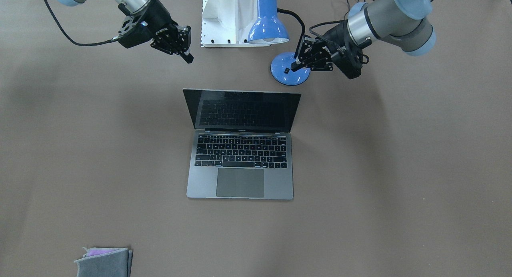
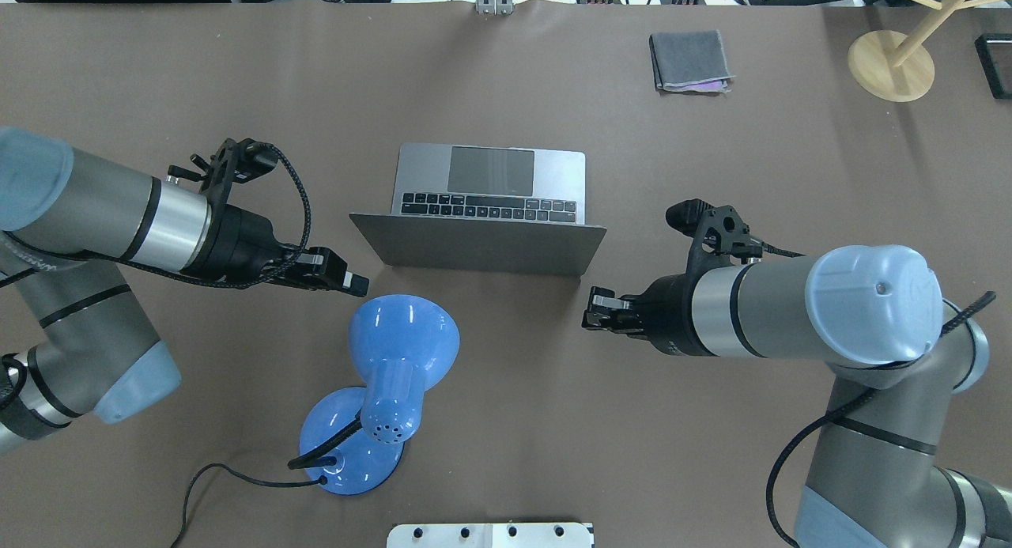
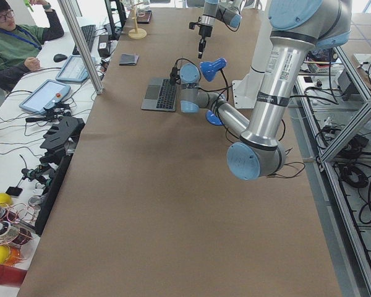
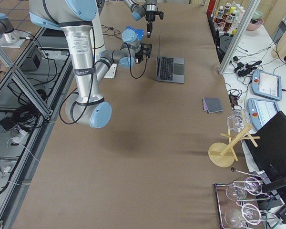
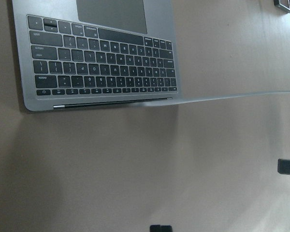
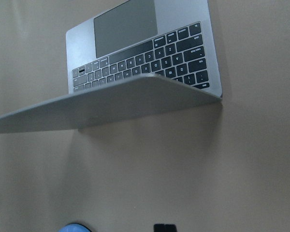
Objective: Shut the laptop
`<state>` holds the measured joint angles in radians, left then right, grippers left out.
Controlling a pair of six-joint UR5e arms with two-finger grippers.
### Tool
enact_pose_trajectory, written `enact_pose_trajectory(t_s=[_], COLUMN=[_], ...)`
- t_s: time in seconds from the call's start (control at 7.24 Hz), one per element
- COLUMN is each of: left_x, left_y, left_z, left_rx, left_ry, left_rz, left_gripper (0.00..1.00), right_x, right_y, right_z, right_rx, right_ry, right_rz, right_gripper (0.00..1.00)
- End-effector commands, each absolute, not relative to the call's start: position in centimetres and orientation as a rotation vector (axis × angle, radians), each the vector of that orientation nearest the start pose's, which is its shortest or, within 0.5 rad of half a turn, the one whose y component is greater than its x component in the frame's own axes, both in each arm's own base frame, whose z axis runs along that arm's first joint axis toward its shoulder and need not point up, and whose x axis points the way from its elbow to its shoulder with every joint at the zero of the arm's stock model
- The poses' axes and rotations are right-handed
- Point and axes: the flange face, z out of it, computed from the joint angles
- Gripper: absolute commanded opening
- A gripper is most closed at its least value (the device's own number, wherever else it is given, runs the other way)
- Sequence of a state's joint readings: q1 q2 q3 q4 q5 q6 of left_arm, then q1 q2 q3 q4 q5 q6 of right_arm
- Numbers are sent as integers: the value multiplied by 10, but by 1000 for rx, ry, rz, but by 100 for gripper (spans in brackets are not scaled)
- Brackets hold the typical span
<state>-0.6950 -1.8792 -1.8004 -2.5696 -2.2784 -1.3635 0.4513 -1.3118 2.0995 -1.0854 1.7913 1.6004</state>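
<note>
My left tool (image 2: 357, 282) is clenched on nothing, fingertips together, and hangs above the surface (image 2: 711, 421). My right tool (image 2: 589, 314) is the same, pinched tight and empty. The laptop (image 2: 490, 176) sits open between the two and a little ahead of them. The grey back of its lid (image 2: 478, 246) faces me, and the keyboard and trackpad lie on the far side. Each tool is near a lower corner of the lid, just outside it and apart from it. The left wrist view shows the lid only as a thin raised edge, so I judge it stands close to upright and leans back towards me. A blue lamp (image 2: 403, 334) stands just behind my left tool, close enough to mind.

I take this as the approach, with the closing not yet begun. Next, one tool should rise to the lid's top edge from behind and press it forward and down along the hinge arc. It should go gently near the end so the base does not slide or the lid slam
</note>
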Motion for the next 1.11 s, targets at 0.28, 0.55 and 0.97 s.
enact_pose_trajectory(t_s=[0.28, 0.55, 0.97], left_x=[384, 387, 389], left_y=[-414, -422, -439], left_z=[263, 270, 259], left_rx=[156, 180, 192], left_ry=[1538, 1522, 1489], left_rz=[137, 98, 56], left_gripper=[0, 0, 0], right_x=[-399, -398, -407], right_y=[-359, -372, -377], right_z=[219, 214, 217], right_rx=[135, 134, 132], right_ry=[-1285, -1238, -1226], right_rz=[320, 346, 349], right_gripper=[0, 0, 0])
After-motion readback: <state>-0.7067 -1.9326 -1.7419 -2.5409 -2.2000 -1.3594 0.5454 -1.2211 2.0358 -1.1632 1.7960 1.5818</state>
